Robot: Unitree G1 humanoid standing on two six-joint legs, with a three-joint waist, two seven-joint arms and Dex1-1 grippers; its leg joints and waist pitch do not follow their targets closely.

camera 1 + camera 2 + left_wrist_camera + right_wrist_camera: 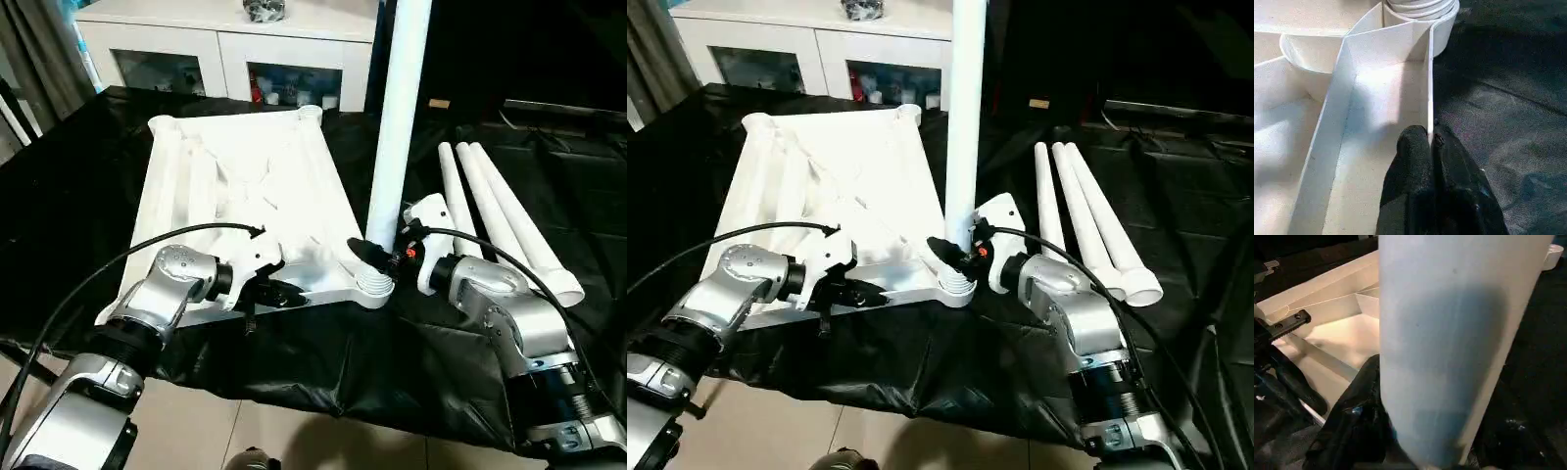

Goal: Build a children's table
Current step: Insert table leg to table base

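Left gripper (1432, 147) pinches the tabletop (245, 186) rim, right gripper (377, 257) clamps the upright leg (397, 127) low. Light, stiff, slick plastic, so grab near the socket (374, 286).

The upright leg (397, 127) stands in the near right socket (373, 285) of the table top (245, 186), blocking passage across that corner, with the right claw (377, 257) closed around its base. The left claw (1431, 147) pinches the near rim, filling that edge. Three spare legs (500, 215) lie on the right of the worktop (69, 186); the black cloth to the left seems open, though dim.
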